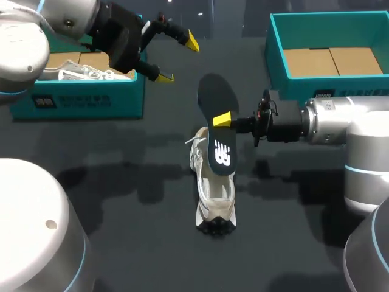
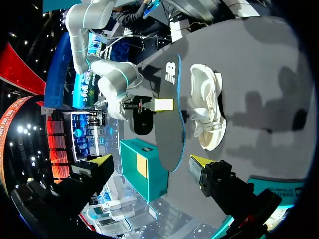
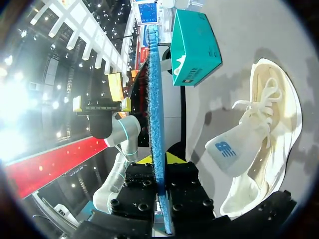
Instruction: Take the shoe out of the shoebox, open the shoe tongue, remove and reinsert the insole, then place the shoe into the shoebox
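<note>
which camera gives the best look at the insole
Head view: the insole shows its whole dark logo face, held in the right arm's jaws by the shoe. The left wrist view also shows that face full length, at a slant. The right wrist view sees only its blue edge.

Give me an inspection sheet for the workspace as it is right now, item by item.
Surface: dark table, nothing spilled.
Shoe: white, on the table between the boxes, tongue lifted.
Insole: out of the shoe, held above it with the logo end toward the opening; cannot tell whether they touch.
Right box: open, only its cardboard floor shows.
Left box: open, second shoe inside.
Clutter: nothing seen.
Right gripper: shut on the insole's edge.
Left gripper: open, empty, in the air beside the left box.
Cables: nothing seen on the table.
Surroundings: nothing seen reaching over the table.
</note>
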